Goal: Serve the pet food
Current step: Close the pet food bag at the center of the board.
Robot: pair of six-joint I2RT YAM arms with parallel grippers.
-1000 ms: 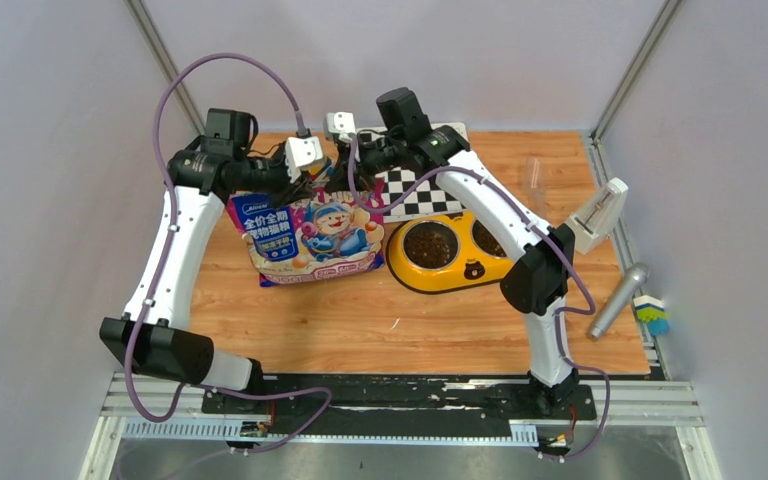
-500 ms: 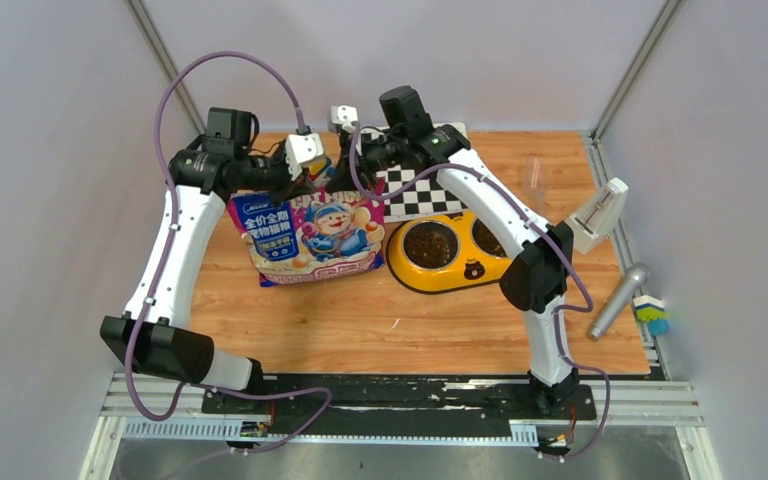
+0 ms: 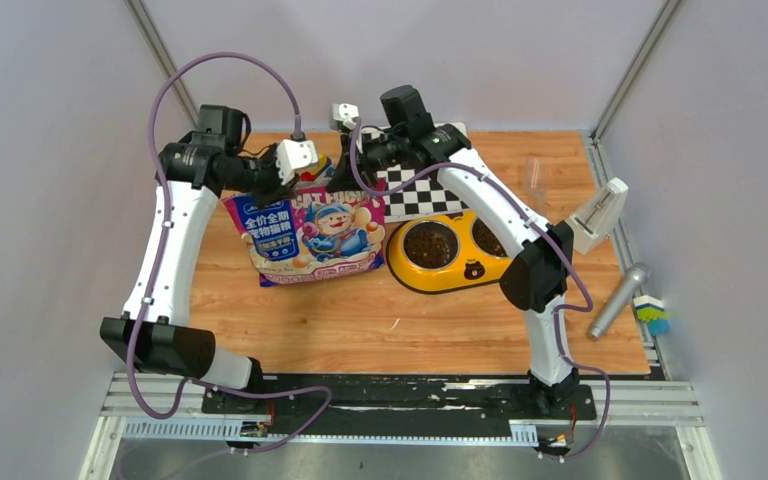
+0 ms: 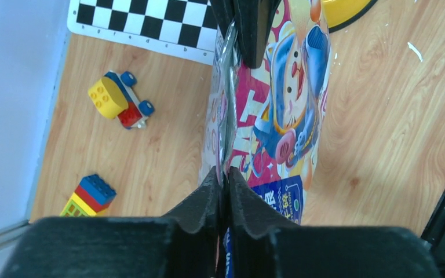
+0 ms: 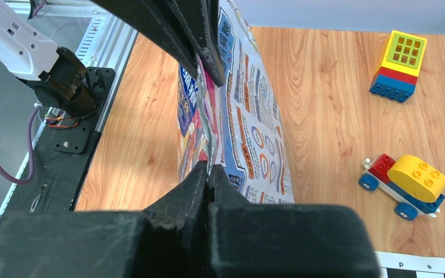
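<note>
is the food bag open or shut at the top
Shut: in both wrist views the bag shows a flat top seam, pinched closed between the left fingers and the right fingers, with no opening visible.

The scene is lit brightly and evenly from overhead; only soft shadows are thrown on the worktop [image 3: 360, 320]. Slight glare is seen on the glossy cat food bag [image 4: 266, 121].

near: bare desk [image 3: 360, 325] open for me | centre: upright cat food bag [image 3: 310, 235] blocks my way | its right: yellow double bowl [image 3: 457, 262] just beside | behind: toy car [image 4: 119, 103], block stack [image 4: 91, 195] | far right edge: microphone [image 3: 617, 300] lying
</note>
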